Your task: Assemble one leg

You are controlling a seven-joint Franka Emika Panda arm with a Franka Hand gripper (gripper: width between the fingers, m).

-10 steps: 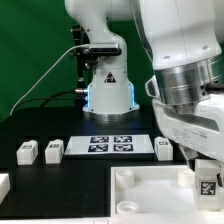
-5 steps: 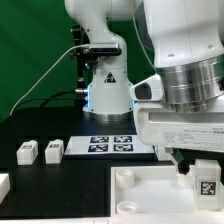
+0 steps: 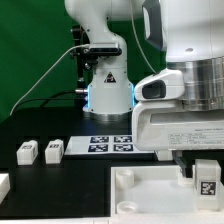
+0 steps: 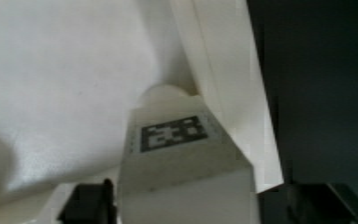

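Observation:
My gripper [image 3: 204,170] is closing on a leg [image 3: 207,184], a small white block with a black-and-white tag, which stands upright at the far right corner of the large white panel [image 3: 140,196]. In the wrist view the leg [image 4: 179,150] stands between my two dark fingers [image 4: 96,203], my gripper [image 4: 201,206] closing on its sides, with the panel's surface [image 4: 69,80] under it. Two more legs [image 3: 27,152] [image 3: 54,150] lie on the black table at the exterior view's left.
The marker board [image 3: 110,143] lies behind the panel in the middle of the table. The robot's base [image 3: 108,90] stands behind it. A white part [image 3: 3,186] shows at the exterior view's left edge. The panel has round corner sockets [image 3: 124,176].
The hand has turned about the leg and its body now covers more of the exterior view's right, hiding a leg that lay by the marker board. The leg between my fingers has barely moved.

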